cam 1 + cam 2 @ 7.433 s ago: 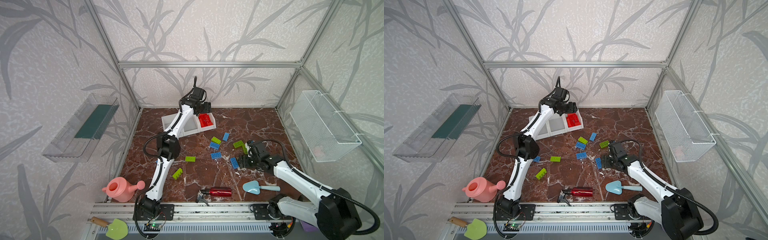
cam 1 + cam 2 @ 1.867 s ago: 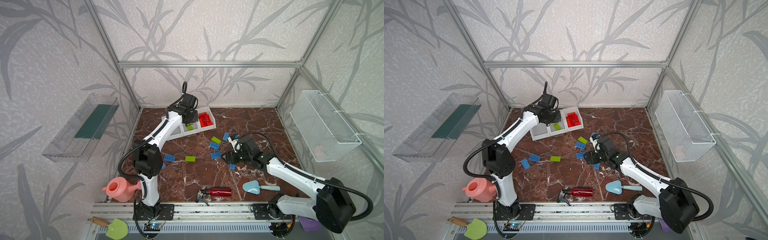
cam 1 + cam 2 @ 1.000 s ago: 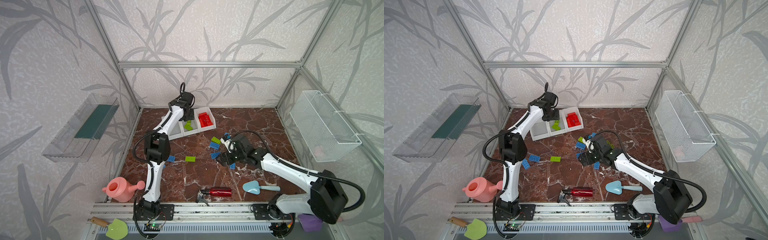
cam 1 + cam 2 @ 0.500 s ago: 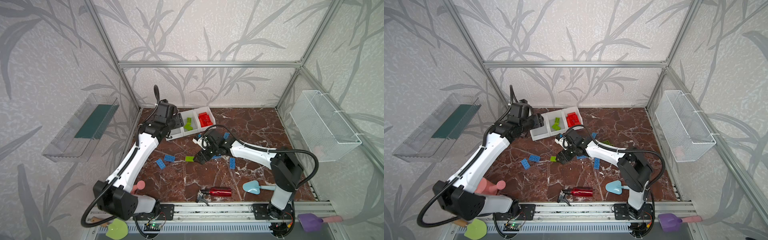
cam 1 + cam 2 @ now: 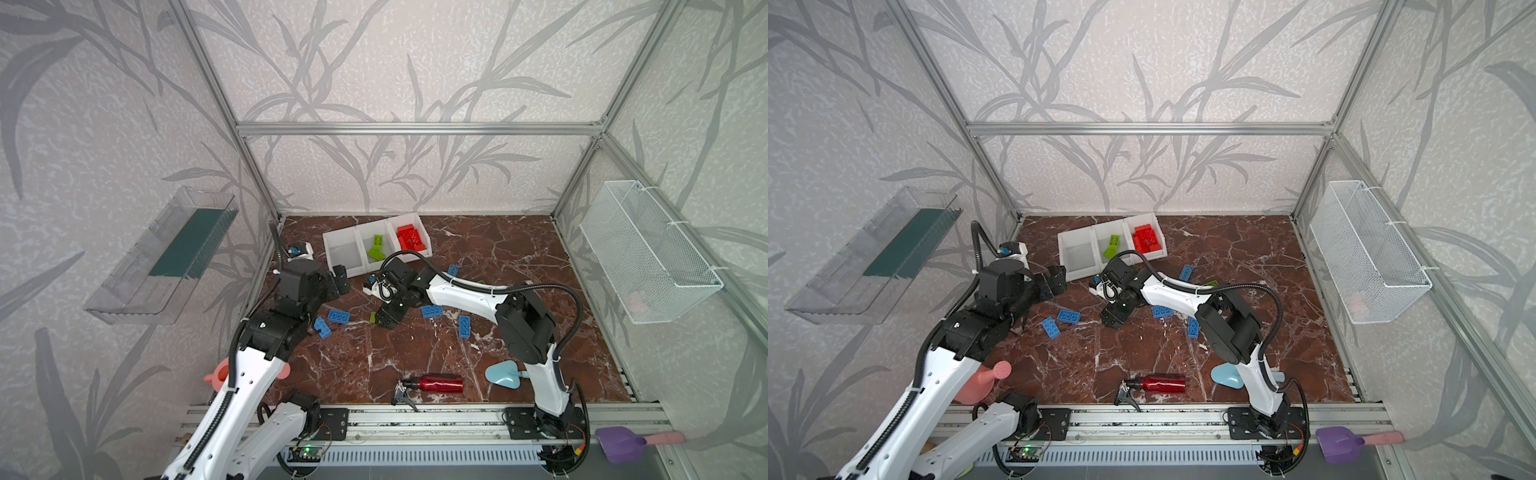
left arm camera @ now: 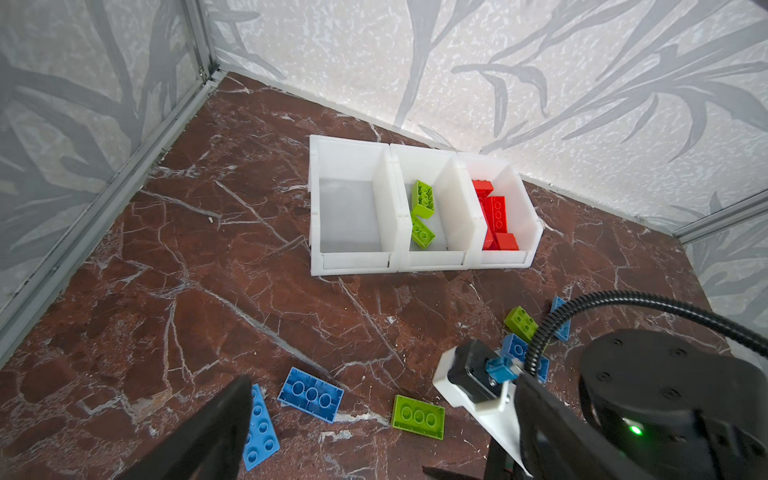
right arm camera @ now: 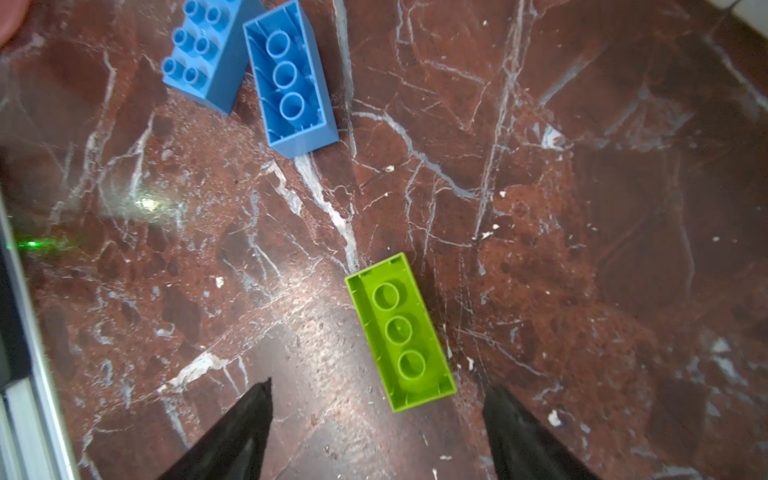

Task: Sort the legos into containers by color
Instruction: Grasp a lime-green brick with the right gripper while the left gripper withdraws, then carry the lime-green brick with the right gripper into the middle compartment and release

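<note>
Three containers (image 6: 353, 262), green legos (image 6: 423, 199), red legos (image 6: 498, 214)

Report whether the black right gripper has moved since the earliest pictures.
Yes. In a top view the right gripper has swung left: once right of the red metal spray bottle, now in line with its left end.

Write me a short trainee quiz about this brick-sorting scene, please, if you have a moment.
1. True or false: in both top views, the left-hand white plastic open-top bin holds red studded bricks.
2. Which lies closest to the right gripper, whose jaws stand open? A a red brick; B the upturned lime green plastic brick; C a blue brick.
3. How many lime green bricks lie in the middle bin?
Key: 1 false; 2 B; 3 two.
</note>
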You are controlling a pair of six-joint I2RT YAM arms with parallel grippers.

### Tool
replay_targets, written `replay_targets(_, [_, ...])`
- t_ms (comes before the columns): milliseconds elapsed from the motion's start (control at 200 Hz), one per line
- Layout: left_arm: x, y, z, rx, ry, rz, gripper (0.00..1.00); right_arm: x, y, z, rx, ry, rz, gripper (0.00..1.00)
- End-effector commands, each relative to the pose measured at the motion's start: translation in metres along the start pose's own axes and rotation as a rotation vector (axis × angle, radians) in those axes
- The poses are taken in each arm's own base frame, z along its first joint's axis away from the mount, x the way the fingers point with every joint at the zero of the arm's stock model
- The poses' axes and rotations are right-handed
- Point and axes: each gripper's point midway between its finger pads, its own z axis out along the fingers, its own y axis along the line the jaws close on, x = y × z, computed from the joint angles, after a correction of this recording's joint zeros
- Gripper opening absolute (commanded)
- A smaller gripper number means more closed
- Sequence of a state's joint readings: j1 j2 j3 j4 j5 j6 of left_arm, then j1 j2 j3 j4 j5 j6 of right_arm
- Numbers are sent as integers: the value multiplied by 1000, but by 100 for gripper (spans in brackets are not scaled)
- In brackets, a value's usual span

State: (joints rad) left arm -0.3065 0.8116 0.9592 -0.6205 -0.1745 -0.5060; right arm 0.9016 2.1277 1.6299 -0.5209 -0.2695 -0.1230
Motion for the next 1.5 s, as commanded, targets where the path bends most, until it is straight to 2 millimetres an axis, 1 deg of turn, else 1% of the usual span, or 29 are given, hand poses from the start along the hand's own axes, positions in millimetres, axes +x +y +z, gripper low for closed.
replay_targets(0, [10,14,-7,-37,-6,12,98,15,-4,7,29,85,-36,78])
replay_targets(190, [26,27,-11,-54,-1,-1,98,21,-9,25,62,121,-54,76])
replay_targets(350, [32,31,-12,-61,1,-11,98,23,-11,36,81,145,-71,67])
replay_targets(480, [33,34,-12,-73,2,-7,98,24,-11,42,104,163,-93,56])
replay_targets(575, [33,34,-11,-73,1,-7,98,24,-11,44,110,185,-94,35])
replay_targets(615, [33,34,-11,-74,1,-7,98,24,-10,44,109,189,-89,29])
replay_targets(690, [33,34,-10,-75,1,-7,98,23,-9,44,107,185,-81,25])
replay_targets(780, [32,33,-11,-72,3,-9,98,18,-8,38,109,171,-65,20])
replay_targets(850, [32,33,-11,-71,4,-10,98,10,-7,31,113,149,-49,19])
replay_targets(915, [32,33,-13,-70,1,-15,98,0,-6,19,116,124,-26,18])
replay_targets(1030, [33,34,-16,-66,-2,-26,98,-26,-5,-4,103,41,22,18])
replay_targets(1175, [39,37,-18,-64,3,-44,98,-60,-14,-35,80,-73,102,18])
replay_targets(1324, [45,40,-19,-67,10,-53,98,-96,-35,-60,62,-231,155,18])
replay_targets(1439, [46,44,-20,-79,8,-52,99,-120,-62,-75,85,-323,196,19])
replay_targets(1494, [46,44,-20,-80,6,-50,99,-129,-77,-78,96,-349,219,19])
